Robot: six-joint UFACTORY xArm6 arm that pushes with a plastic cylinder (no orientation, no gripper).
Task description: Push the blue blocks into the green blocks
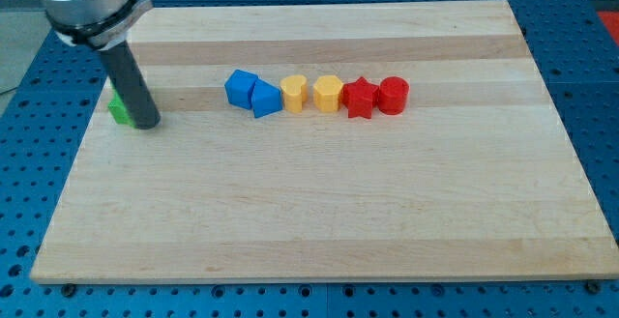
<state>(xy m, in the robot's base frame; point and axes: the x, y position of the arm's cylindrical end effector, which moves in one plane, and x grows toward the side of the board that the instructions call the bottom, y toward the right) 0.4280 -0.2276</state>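
Observation:
Two blue blocks sit side by side left of the board's middle: a blue cube-like block (239,87) and a blue wedge-shaped block (266,98) touching it on its right. A green block (118,111) lies near the board's left edge, mostly hidden behind my rod; whether more than one green block is there cannot be told. My tip (147,123) rests on the board right against the green block's right side, well to the left of the blue blocks.
To the right of the blue blocks a row continues: two yellow blocks (293,94) (327,93), a red star-like block (360,98) and a red cylinder (393,95). The wooden board (319,212) lies on a blue perforated table.

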